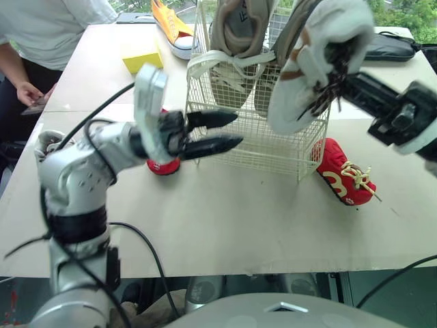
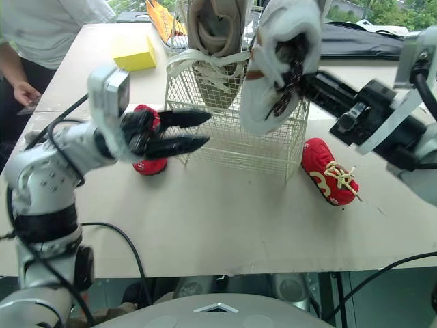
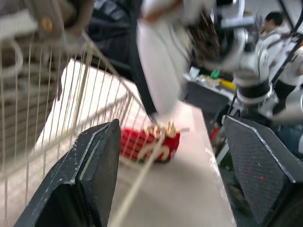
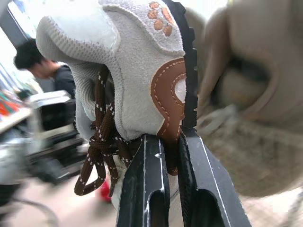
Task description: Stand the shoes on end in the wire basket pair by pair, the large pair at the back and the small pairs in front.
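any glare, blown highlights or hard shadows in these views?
Left eye view: soft, even light on the table, only a faint shadow under the red shoe. Left wrist view: the table seen through the wire basket washes out to white. Right wrist view: backlit, blown-out corner behind the white shoe clamped in the right end effector.

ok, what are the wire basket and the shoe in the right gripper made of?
Wire basket: thin metal wire, seemingly white-coated, an open grid. Shoe: pale suede-like upper, matte, tan stitched patches, brown cord laces, black rubbery sole; possibly synthetic.
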Robot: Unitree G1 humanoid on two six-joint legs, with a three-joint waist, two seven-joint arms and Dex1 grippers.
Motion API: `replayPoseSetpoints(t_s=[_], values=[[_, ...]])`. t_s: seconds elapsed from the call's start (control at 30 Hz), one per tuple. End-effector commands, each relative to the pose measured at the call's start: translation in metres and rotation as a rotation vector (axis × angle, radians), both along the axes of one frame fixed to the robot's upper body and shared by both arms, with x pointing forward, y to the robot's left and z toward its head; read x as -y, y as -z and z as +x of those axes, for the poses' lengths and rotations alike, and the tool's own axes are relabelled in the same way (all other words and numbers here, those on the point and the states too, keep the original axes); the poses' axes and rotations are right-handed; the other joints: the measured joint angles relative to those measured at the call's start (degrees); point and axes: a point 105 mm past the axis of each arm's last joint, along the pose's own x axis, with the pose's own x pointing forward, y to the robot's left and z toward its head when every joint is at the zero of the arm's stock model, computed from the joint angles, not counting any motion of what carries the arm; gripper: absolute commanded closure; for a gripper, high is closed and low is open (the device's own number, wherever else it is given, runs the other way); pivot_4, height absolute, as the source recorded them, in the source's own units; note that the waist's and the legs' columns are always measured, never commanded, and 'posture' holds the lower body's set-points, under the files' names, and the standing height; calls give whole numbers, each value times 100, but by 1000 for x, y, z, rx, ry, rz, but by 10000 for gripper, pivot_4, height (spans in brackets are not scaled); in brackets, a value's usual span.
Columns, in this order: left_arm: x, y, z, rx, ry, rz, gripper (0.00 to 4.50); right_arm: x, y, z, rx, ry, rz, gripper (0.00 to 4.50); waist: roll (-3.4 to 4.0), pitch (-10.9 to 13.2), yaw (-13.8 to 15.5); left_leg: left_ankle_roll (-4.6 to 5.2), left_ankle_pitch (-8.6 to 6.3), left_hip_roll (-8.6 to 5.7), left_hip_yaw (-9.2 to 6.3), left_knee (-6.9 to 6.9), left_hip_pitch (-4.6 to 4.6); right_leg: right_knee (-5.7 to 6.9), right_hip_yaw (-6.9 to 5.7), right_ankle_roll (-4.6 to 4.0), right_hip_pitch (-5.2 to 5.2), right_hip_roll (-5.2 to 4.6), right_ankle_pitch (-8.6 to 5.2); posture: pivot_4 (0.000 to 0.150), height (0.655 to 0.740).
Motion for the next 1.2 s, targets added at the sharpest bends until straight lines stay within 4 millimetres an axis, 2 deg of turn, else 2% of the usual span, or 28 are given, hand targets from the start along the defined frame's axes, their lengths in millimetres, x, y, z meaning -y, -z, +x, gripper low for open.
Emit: replayPoseSetpoints(t_s=[0.03, 0.23, 0.33, 0.57, 0.63, 0.73, 0.83, 0.97, 1.1, 1.2], values=[[-1, -11, -16, 122, -14, -15, 7485, 1, -8, -2, 158, 43, -121, 45000, -2, -1, 42, 0, 0, -1, -2, 2, -1, 1, -3, 0, 1, -1, 0, 1500, 7400], [-14, 4, -24, 147, -101, -2, 7485, 2, -1, 13, 232, 105, -201, 45000, -2, -1, 20, 0, 0, -6, 3, 3, 5, 3, 3, -1, 3, 0, 0, 1500, 7400], [-11, 5, -27, 170, -109, -15, 7485, 4, 5, 22, 275, 151, -259, 45000, -2, -1, 18, 0, 0, -8, 3, 2, 5, 3, 1, -1, 3, 1, 0, 1500, 7400], [-14, 16, -28, 171, -132, -3, 7485, 7, 7, 31, 298, 178, -266, 45000, -2, -1, 7, 1, 0, -8, 6, 1, 4, 2, 3, -1, 2, 0, 0, 1500, 7400], [-11, 16, -24, 181, -143, -6, 7485, 6, 18, 36, 273, 180, -292, 45000, -2, -2, 9, 1, -1, -8, 4, 1, 5, 2, 0, -1, 2, 1, 0, 1500, 7400], [-4, 10, -20, 210, -168, -25, 7485, 3, 48, 40, 195, 152, -343, 45000, -5, -4, 30, 1, -1, -10, 5, 1, 5, 2, -1, -1, 4, 1, 1, 1500, 7400], [3, 4, -20, 224, -178, -43, 7485, 0, 67, 41, 157, 136, -369, 45000, -5, -4, 16, 2, -1, -11, 5, 1, 3, 1, 2, -1, 4, -1, 1, 1500, 7400], [13, -3, -23, 245, -201, -74, 7485, 7, 89, 48, 112, 156, -370, 45000, -9, -10, 0, 2, -1, -10, 1, 1, 6, 2, 2, -1, 4, 1, 1, 1500, 7400], [14, -6, -27, 248, -233, -75, 6579, 13, 84, 44, 138, 166, -361, 31083, -11, -12, 1, 1, -1, -9, 1, 1, 13, 6, 1, -1, 9, 0, 1, 1500, 7400], [10, -5, -26, 244, -259, -58, 6579, 18, 73, 42, 184, 207, -378, 16197, -11, -12, 2, 1, -1, -10, 2, 2, 17, 6, 3, -5, 14, 1, 4, 1500, 7400]])
